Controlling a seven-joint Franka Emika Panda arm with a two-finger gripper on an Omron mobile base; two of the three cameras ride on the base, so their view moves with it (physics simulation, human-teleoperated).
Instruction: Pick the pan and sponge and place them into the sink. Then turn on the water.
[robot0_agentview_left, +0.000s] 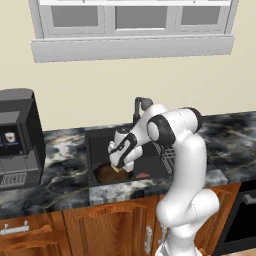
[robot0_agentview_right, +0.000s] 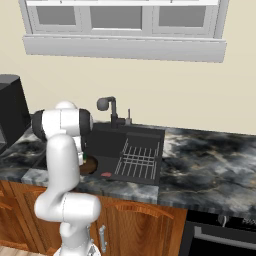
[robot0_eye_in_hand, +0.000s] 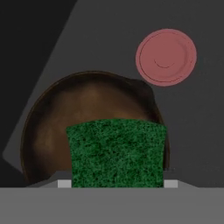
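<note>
The green-topped sponge (robot0_eye_in_hand: 117, 153) sits between my fingertips (robot0_eye_in_hand: 64, 183), so my gripper (robot0_eye_in_hand: 117, 183) is shut on it. Right below the sponge lies the round dark-brown pan (robot0_eye_in_hand: 65, 118) on the floor of the black sink (robot0_eye_in_hand: 100, 39), with the red drain (robot0_eye_in_hand: 166, 57) beside it. From the left base view my gripper (robot0_agentview_left: 119, 167) hangs low inside the sink (robot0_agentview_left: 100, 145), just over the pan (robot0_agentview_left: 104, 174), and a bit of the sponge's yellow base (robot0_agentview_left: 117, 170) peeks out under the hand. The right base view has the pan (robot0_agentview_right: 90, 166) partly behind my arm. No stream comes from the faucet (robot0_agentview_left: 140, 105).
A light grey wire rack (robot0_agentview_right: 140, 160) fills the sink's right half. The faucet (robot0_agentview_right: 107, 106) stands at the back rim. A black coffee machine (robot0_agentview_left: 17, 137) stands on the marble counter (robot0_agentview_left: 65, 165) to the left. Window frame above, wooden cabinets below.
</note>
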